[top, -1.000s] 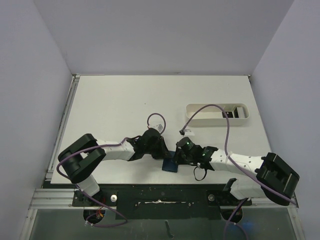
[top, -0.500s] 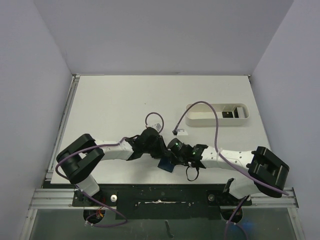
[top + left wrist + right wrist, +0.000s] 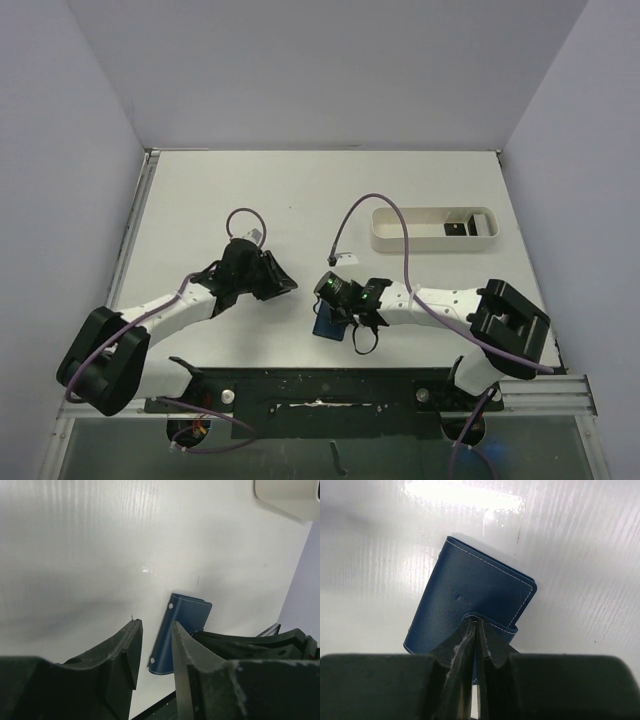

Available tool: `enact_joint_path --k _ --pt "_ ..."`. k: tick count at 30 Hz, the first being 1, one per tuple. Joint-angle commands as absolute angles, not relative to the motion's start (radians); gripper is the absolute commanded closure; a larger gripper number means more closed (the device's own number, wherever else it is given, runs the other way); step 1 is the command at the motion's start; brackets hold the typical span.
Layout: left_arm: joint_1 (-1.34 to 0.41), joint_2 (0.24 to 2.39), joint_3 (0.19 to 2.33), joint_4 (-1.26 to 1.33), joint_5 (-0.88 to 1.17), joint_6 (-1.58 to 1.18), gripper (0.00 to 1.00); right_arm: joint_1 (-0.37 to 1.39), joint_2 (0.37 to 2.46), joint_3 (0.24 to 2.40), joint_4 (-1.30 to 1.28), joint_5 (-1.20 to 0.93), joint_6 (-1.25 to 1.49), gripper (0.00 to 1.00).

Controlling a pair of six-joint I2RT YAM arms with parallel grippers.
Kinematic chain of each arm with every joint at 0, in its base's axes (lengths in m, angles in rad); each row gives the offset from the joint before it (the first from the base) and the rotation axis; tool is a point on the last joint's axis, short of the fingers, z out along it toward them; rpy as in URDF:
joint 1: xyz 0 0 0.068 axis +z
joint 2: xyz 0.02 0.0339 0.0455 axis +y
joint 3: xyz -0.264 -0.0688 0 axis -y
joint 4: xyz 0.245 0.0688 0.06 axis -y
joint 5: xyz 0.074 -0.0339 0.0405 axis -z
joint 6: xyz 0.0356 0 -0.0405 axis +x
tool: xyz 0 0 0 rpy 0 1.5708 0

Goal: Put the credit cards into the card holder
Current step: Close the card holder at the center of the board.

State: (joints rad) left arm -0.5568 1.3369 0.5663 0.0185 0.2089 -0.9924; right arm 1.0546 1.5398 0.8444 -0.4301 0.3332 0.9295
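My right end effector is clenched on the folded wallet's flap; my left end effector is released, empty. 1 dark card lies in the white tray, but loading looks done. The wallet sits close to the table's near edge; free room lies farther in.

White table, pale lavender walls behind it and on both sides. Metal rail along its near edge.

Your top camera looks down from afar; close wrist cameras behind the left pincer and right pincer share the card holder ahead.
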Motion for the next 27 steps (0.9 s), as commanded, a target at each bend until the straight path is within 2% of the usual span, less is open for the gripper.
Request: enact_joint_path --k 1,4,6,8,13,19,27 --pt "-0.502 1.229 0.575 -0.039 0.244 -0.921 0.69 1.045 1.638 0.860 -0.540 0.355 0.878 0.93" --pt "-0.475 1.165 0.604 -0.100 0.235 -0.885 0.62 1.032 1.603 0.948 -0.597 0.413 0.842 0.87" --pt "-0.466 1.123 0.639 -0.153 0.224 -0.856 0.43 1.024 1.550 1.004 -0.632 0.450 0.830 0.80" --pt "-0.465 1.084 0.693 -0.216 0.208 -0.823 0.31 1.021 1.481 1.056 -0.663 0.494 0.822 0.73" --pt "-0.463 0.995 0.833 -0.367 0.147 -0.718 0.28 1.010 1.282 1.133 -0.699 0.586 0.798 0.51" --pt "-0.462 0.891 0.942 -0.417 0.131 -0.646 0.26 1.010 1.038 1.114 -0.666 0.635 0.796 0.02" --pt "-0.462 0.734 0.957 -0.374 0.184 -0.630 0.25 1.011 0.813 1.050 -0.642 0.706 0.825 0.02"
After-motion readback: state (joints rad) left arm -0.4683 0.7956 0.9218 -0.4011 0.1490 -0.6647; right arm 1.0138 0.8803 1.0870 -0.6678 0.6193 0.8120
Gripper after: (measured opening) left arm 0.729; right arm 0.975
